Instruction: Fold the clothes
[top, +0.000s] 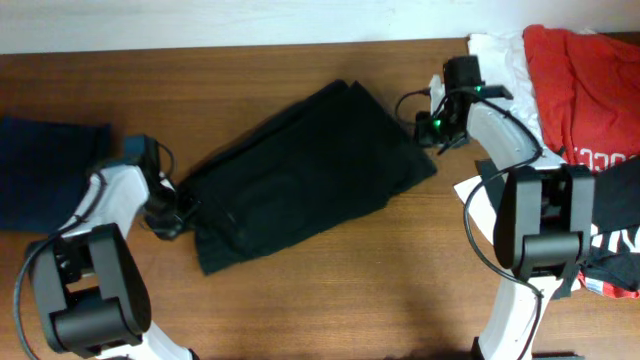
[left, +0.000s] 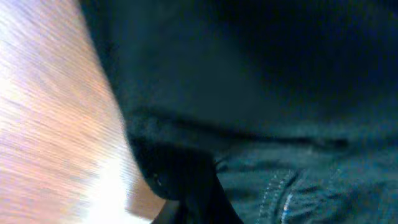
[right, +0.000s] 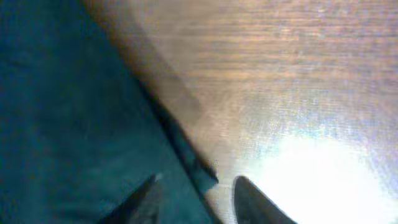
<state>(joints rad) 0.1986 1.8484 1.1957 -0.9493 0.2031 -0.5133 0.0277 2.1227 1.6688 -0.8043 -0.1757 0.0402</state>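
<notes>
A large plain black garment lies folded and slanted across the middle of the wooden table. My left gripper is at its lower left corner; in the left wrist view the jaws look shut, with a bunch of the black garment pinched at their tip. My right gripper is at the garment's upper right edge. In the right wrist view its fingers are open and straddle the black garment's edge, one finger over the cloth and one over bare wood. No white patch shows.
A navy garment lies at the far left. At the right lie a red garment, a white one and a black one with white lettering. The table's far edge meets a pale wall.
</notes>
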